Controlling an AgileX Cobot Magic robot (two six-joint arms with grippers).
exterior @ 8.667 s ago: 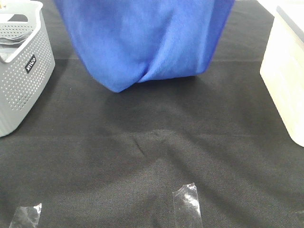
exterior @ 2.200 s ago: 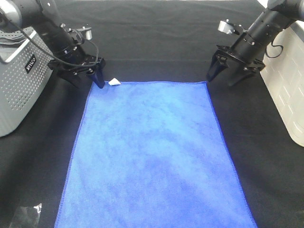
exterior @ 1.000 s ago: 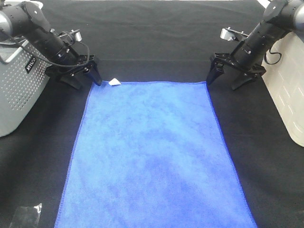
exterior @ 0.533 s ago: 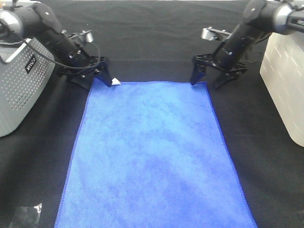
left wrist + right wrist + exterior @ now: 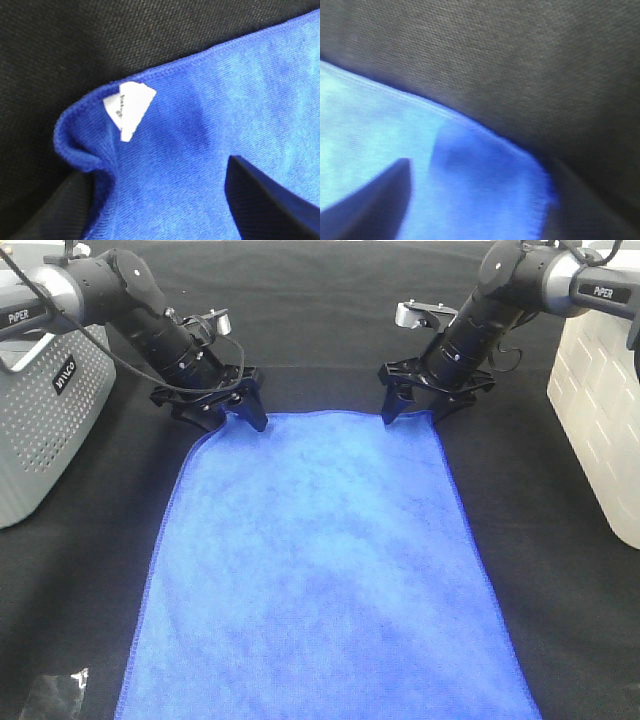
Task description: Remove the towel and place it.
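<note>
Exterior high view shows the towel (image 5: 320, 570) spread flat on the black tablecloth (image 5: 330, 330), so placing looks nearly done. At eleven and one o'clock, left gripper (image 5: 228, 416) and right gripper (image 5: 412, 410) straddle its far corners, jaws parted, gripping nothing; smoothing or withdrawal seems left.

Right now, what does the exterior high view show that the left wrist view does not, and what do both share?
Only the exterior high view shows most of the towel spread flat, the grey basket, the white bin and both arms. Only the left wrist view shows the small white tag at the slightly lifted corner. Both share the blue towel on the black cloth.
</note>
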